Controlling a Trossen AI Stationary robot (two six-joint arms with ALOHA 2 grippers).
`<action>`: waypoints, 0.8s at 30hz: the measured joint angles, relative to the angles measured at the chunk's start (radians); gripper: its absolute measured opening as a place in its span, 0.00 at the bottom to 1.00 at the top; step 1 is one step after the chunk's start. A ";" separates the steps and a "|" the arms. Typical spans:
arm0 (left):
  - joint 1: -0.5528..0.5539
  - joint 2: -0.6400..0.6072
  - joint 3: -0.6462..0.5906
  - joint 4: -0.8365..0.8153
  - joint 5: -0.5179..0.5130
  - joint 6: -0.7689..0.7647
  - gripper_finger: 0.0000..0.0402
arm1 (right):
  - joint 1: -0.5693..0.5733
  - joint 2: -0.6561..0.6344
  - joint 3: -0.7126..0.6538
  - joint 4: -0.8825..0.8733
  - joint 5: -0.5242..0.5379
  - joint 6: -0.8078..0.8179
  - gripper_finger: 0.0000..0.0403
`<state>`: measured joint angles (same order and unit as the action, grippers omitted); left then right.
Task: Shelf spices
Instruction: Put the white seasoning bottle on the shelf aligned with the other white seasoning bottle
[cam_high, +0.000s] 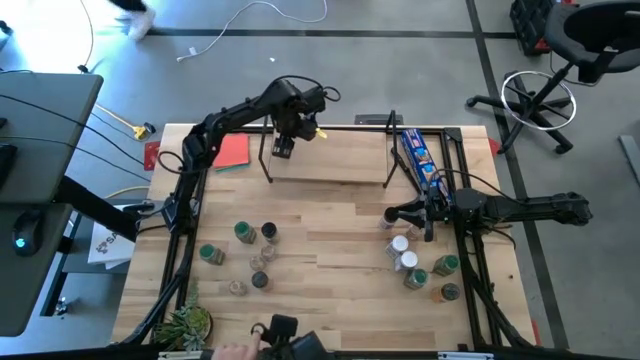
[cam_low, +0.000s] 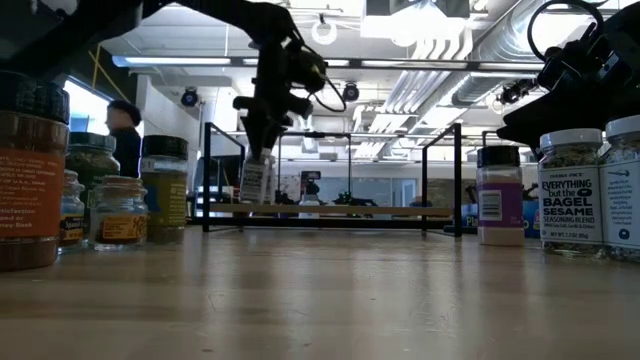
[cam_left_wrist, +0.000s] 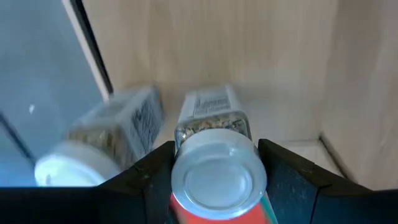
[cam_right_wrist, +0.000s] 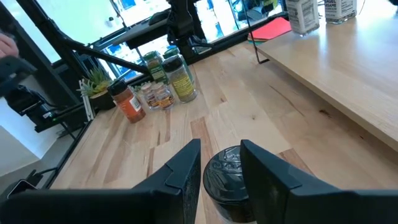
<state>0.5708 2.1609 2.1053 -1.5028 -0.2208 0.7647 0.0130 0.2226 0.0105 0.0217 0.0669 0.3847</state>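
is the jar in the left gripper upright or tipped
Upright. In the low view the jar hangs vertically from the left gripper over the shelf; the wrist view looks straight down on its lid.

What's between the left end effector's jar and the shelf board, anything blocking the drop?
Nothing visible. The left end effector grips a silver-lidded jar over the left end of the shelf, bare board below it. One jar already on the shelf stands close beside it, not under it.
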 joint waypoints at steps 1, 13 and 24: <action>0.000 0.004 0.000 0.002 -0.003 0.000 0.50 | 0.000 0.000 0.000 0.000 0.000 0.000 0.27; 0.001 0.014 0.000 0.000 -0.043 -0.001 0.56 | 0.000 0.000 0.000 0.000 0.000 0.000 0.27; 0.000 0.019 -0.002 0.015 -0.028 -0.021 0.61 | 0.000 0.000 0.000 0.000 0.000 0.000 0.27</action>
<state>0.5713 2.1796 2.1036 -1.4882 -0.2489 0.7434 0.0131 0.2226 0.0105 0.0216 0.0669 0.3847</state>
